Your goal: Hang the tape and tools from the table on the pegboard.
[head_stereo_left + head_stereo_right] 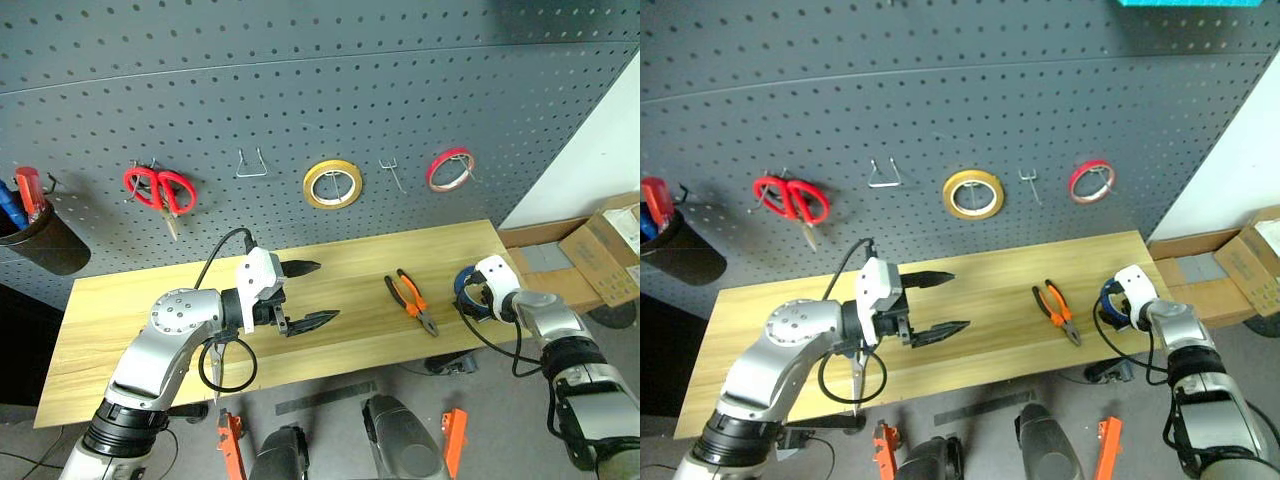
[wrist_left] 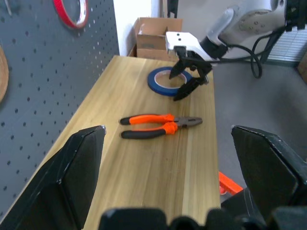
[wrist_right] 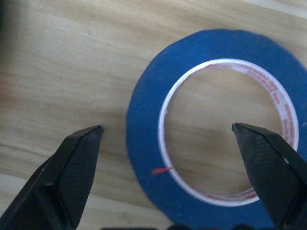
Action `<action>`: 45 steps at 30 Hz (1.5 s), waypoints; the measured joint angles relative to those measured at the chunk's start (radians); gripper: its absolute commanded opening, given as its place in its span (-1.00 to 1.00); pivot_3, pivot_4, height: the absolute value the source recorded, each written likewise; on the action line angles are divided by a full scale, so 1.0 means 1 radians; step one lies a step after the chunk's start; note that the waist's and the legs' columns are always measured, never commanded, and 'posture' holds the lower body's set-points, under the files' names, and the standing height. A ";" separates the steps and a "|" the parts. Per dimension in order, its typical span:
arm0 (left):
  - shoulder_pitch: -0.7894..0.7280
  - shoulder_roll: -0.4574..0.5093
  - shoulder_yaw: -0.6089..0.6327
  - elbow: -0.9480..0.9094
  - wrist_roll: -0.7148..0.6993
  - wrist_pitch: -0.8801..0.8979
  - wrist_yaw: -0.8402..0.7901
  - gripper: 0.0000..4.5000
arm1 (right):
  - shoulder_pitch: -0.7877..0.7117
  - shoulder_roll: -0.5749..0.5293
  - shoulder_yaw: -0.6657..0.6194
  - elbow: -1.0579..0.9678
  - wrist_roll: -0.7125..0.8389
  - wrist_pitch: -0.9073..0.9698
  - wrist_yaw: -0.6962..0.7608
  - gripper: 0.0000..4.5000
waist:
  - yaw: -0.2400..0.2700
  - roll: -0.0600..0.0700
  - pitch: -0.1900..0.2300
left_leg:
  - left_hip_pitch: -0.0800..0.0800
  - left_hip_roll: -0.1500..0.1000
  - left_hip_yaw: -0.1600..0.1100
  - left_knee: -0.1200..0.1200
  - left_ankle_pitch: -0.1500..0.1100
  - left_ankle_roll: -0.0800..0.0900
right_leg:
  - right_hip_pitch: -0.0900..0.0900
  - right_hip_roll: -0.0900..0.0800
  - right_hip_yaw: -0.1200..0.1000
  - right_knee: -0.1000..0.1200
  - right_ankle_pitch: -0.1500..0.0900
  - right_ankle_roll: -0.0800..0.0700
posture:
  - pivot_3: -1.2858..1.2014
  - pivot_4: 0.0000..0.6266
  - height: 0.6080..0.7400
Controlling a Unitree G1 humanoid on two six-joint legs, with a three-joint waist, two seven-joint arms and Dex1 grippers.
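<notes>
The blue tape (image 2: 169, 81) lies flat on the tabletop (image 1: 150, 300) near its right-hand end, with the pliers (image 1: 411, 302) a little way inboard of it, handles toward the pegboard (image 1: 300, 100). The right pincer (image 2: 188, 81) hovers directly over the roll with its fingers spread wide. In the right wrist view one fingertip stands outside the blue rim and the other over the hole in the ring, neither touching it. The left pincer (image 1: 306, 295) is held above the middle of the tabletop, likewise spread and empty.

Judgement: the step in hand is picking up the blue tape. A flat, thin ring gives little to grip from above. The sound approach is to put one finger down inside the hole and the other outside the rim, then close across the band, rather than span the whole roll. Lowering should be square to the tabletop, so the roll is not nudged off the near edge, which it sits close to.

A bare hook (image 1: 392, 176) stands between the yellow roll (image 1: 332, 184) and the red roll (image 1: 450, 168); another (image 1: 251, 163) hangs beside the red scissors (image 1: 160, 190). Either looks a fit target.
</notes>
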State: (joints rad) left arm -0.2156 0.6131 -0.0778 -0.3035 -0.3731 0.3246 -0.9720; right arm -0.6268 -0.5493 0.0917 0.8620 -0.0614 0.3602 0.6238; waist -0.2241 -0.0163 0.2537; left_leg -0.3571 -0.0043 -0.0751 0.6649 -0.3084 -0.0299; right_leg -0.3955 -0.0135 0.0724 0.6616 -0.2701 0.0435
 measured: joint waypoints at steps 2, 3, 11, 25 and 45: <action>0.000 0.003 0.001 0.000 0.000 -0.001 0.000 1.00 | -0.024 0.000 0.019 0.038 -0.010 -0.006 0.037 0.57 | 0.000 0.000 0.000 | 0.000 0.000 -0.001 0.000 0.000 0.000 | 0.000 -0.001 -0.001 0.000 0.000 0.000 | -0.20 -0.20 1.00; 0.000 0.003 0.001 -0.001 0.000 -0.002 0.000 1.00 | -0.030 0.000 0.025 0.048 -0.014 -0.007 0.053 0.45 | 0.001 0.000 0.000 | 0.000 0.000 -0.001 0.000 0.000 0.000 | 0.000 -0.001 -0.001 0.000 0.000 0.000 | -0.20 -0.20 1.00; 0.016 0.023 0.002 -0.013 0.002 -0.009 -0.001 1.00 | -0.060 0.018 0.072 0.097 -0.047 -0.033 0.119 -0.73 | 0.001 -0.006 -0.003 | 0.000 0.000 -0.001 0.001 0.000 0.000 | 0.001 -0.001 -0.001 0.001 0.000 0.001 | -0.19 -0.23 1.00; 0.103 0.035 0.144 -0.101 -0.002 -0.063 0.089 1.00 | 0.316 -0.022 -0.058 -0.690 -0.034 0.111 -0.023 -0.82 | 0.014 0.002 0.002 | -0.011 -0.002 0.000 0.001 0.000 0.000 | -0.012 -0.005 0.000 0.003 0.000 0.002 | -0.20 -0.19 1.00; 0.184 -0.010 0.265 -0.160 -0.175 0.012 0.175 1.00 | 0.325 0.182 0.158 -1.161 -0.230 -0.148 -0.293 -0.82 | 0.027 -0.006 0.008 | -0.009 -0.002 0.000 0.000 0.001 -0.002 | -0.012 -0.005 -0.001 0.003 0.001 0.002 | -0.18 -0.19 1.00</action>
State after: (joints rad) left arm -0.0317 0.6034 0.1868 -0.4635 -0.5476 0.3369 -0.7972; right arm -0.3013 -0.3671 0.2497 -0.2995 -0.2914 0.2122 0.3309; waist -0.1971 -0.0222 0.2615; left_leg -0.3663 -0.0058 -0.0750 0.6652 -0.3076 -0.0314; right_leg -0.4073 -0.0188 0.0713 0.6644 -0.2690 0.0458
